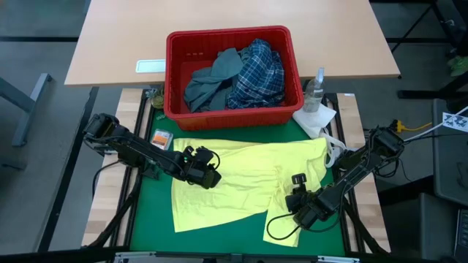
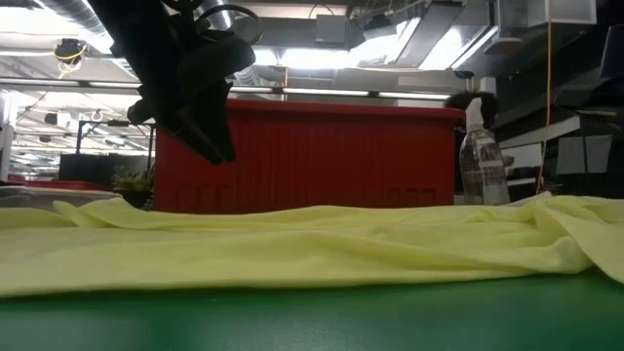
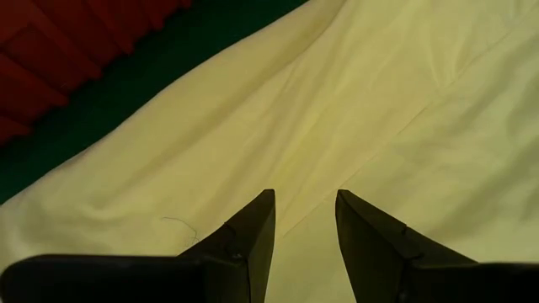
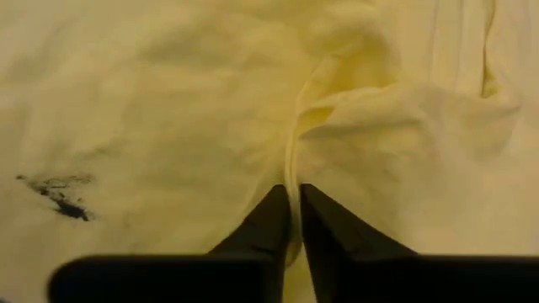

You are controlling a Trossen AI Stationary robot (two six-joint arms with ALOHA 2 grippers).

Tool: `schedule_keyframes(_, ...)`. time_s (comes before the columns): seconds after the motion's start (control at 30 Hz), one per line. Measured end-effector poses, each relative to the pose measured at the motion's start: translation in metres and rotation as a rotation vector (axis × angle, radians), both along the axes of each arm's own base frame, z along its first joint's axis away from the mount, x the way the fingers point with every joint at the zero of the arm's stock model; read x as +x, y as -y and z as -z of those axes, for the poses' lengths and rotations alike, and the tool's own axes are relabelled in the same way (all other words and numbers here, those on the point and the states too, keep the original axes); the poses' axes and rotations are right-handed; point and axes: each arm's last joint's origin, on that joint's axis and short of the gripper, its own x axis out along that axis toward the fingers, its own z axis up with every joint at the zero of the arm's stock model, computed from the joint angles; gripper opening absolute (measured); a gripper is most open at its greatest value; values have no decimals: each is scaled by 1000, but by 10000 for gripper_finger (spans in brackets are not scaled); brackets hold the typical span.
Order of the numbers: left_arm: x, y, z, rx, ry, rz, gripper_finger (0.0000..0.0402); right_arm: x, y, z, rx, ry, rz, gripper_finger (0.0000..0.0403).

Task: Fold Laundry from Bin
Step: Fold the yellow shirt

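My two arms work a small yellow garment (image 1: 234, 175) spread flat over the green surface (image 1: 146, 219), seen from overhead. The garment fills the mat's middle, its far edge just short of the red bin (image 1: 232, 38), which sits at 12 o'clock from it.

My right end effector (image 1: 298, 206) is down at approx. 4 o'clock on the garment, near its lower right corner. In the right wrist view the end effector (image 4: 292, 210) has its fingers nearly together, pinching a raised fold of yellow cloth between the tips. A dark smudge (image 4: 57, 192) marks the fabric off to one side of that view.

My left end effector (image 1: 207, 170) rests over the garment's left part, approx. 9 o'clock from its centre. The left wrist view shows the end effector (image 3: 305, 223) with fingers at a narrow, partly open gap, tips on or just above the cloth, w/ nothing gripped between them. The low view shows one end effector (image 2: 200, 122) hanging above the yellow cloth, bin wall behind it.

Inside the bin: a blue-white plaid shirt (image 1: 259, 73) at right, a grey-blue garment (image 1: 212, 82) at left, the two touching. A clear spray bottle (image 1: 315, 91) stands at 3 o'clock from the bin, beside a white paper towel (image 1: 316, 120). A small orange-edged card (image 1: 161, 138) lies at the mat's upper left.
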Motion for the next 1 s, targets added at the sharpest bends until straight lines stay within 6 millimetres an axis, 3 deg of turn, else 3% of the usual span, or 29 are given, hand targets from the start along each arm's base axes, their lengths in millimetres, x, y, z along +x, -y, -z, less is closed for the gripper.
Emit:
schedule_keyframes(0.1, 0, 0, 0, 0, 0, 0, 121, -1, -1, 0, 23, -24, -2, 7)
schedule_keyframes(0.3, 0, 0, 0, 0, 0, 0, 121, 0, -3, -4, 64, -66, -7, 19)
schedule_keyframes(0.6, 0, 0, 0, 0, 0, 0, 121, 3, -1, -47, -148, -96, -27, 7)
schedule_keyframes(0.77, 0, 0, 0, 0, 0, 0, 121, 8, 17, -60, -280, -138, -10, 4)
schedule_keyframes(1.0, 0, 0, 0, 0, 1, 0, 121, 25, 59, -67, -438, -234, -29, 5)
